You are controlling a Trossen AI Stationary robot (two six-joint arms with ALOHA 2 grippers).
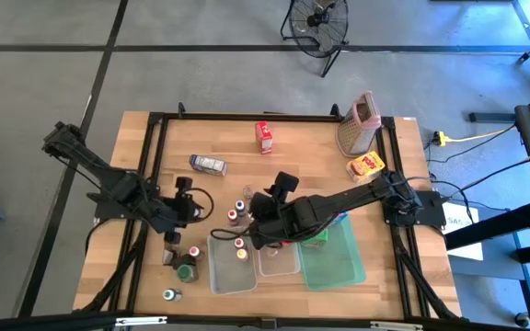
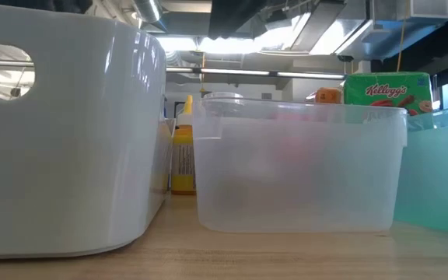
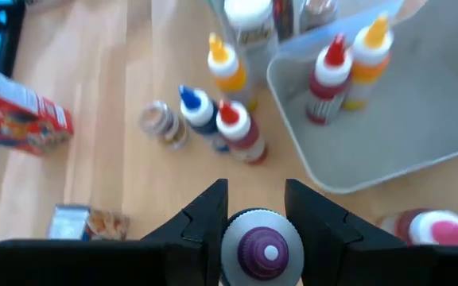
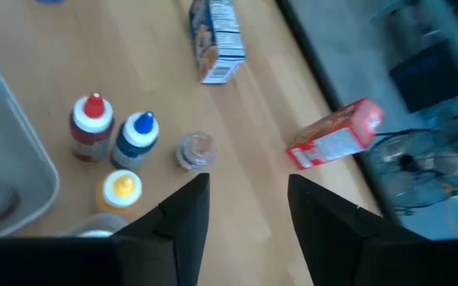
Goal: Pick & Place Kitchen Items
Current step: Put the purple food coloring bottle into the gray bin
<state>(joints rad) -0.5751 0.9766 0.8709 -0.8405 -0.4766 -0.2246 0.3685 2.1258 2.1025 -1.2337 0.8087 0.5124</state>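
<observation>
Lab or workshop, concrete floor (image 1: 201, 83), floor fan (image 1: 318, 23), exposed ceiling ducts (image 2: 232, 58)

Left tool (image 3: 262, 218) gripping — right tool (image 4: 241, 208) parted, empty.

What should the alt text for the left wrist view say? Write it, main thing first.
The left gripper holds a purple-capped bottle between its jaws above the wooden table. Ahead stand small bottles with yellow, blue and red caps beside a clear tub holding two more; a red carton lies off to one side.
</observation>
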